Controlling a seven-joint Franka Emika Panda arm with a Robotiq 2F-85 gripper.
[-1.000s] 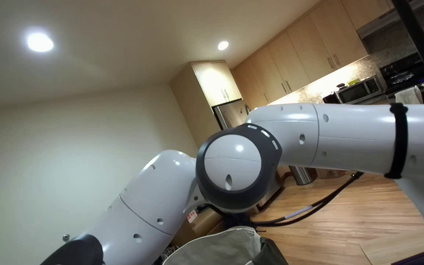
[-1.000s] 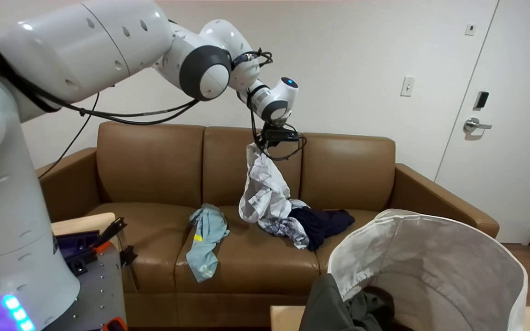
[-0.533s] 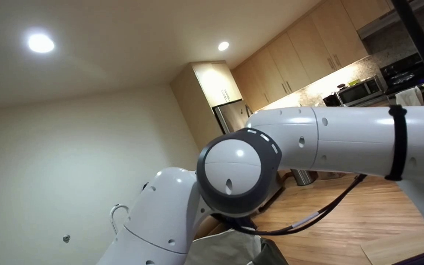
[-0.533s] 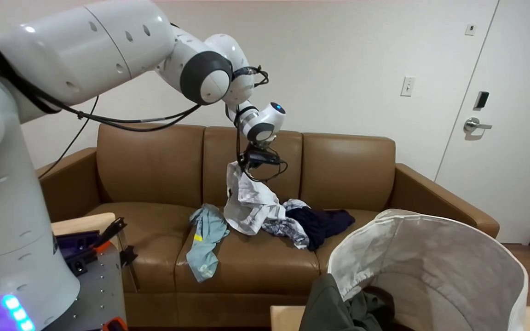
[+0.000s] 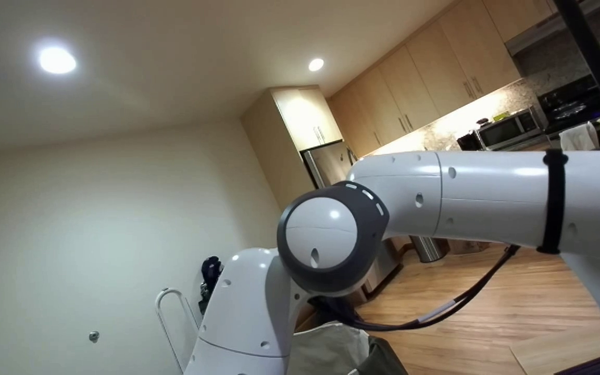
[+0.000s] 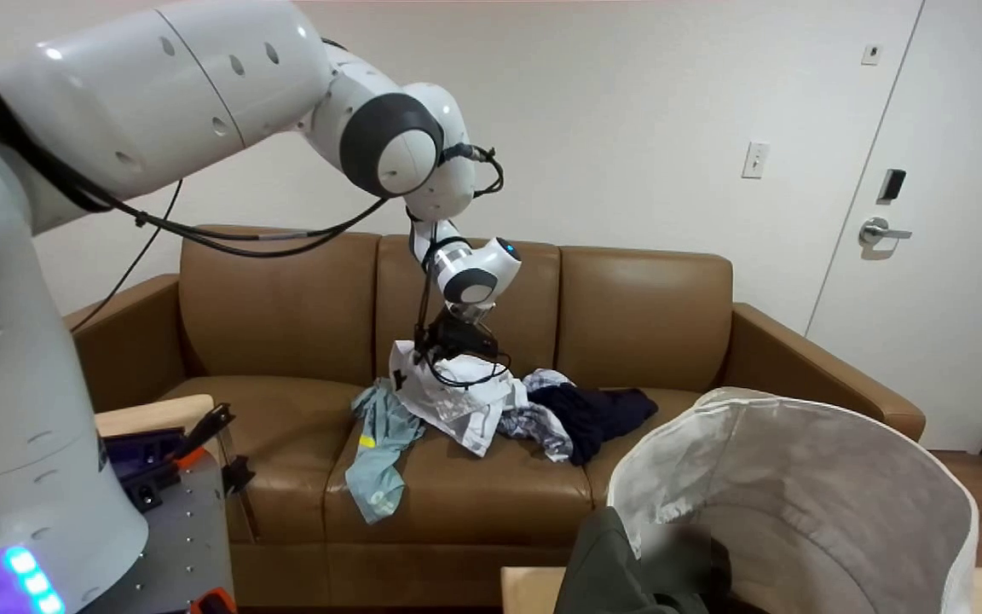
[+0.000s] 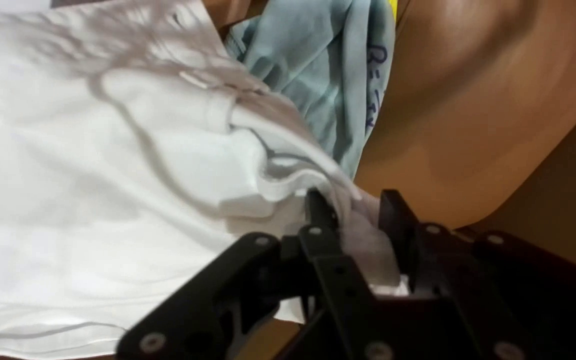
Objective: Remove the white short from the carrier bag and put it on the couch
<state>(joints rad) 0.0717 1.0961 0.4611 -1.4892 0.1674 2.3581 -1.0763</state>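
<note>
Wrist view and an exterior view together tell me the job is, in my judgement, nearly finished: the white shorts (image 6: pixel 461 405) are out of the carrier bag (image 6: pixel 832 486), which stands in front of the couch (image 6: pixel 474 503), and most of their cloth lies over the couch's middle seat. A blue-grey garment (image 6: pixel 384 452) with a yellow patch lies on the couch just beside them, and patterned cloth (image 6: pixel 542 431) and navy cloth (image 6: pixel 597 418) rest on the couch at their other side. Dark green cloth (image 6: pixel 597 563) hangs over the bag's rim, and is none of my errand. What is left, as I judge it, is to finish letting go of the raised corner and lift clear without dragging the shorts along. My gripper (image 7: pixel 355 205) hangs low over the couch's middle seat; its fingers (image 7: pixel 320 210) stand a small gap apart, well short of a wide spread, and bunched cloth of the shorts fills that gap and touches both. With a corner of the shorts standing up beside the gripper above the couch, it is now opening to let the shorts go.
</note>
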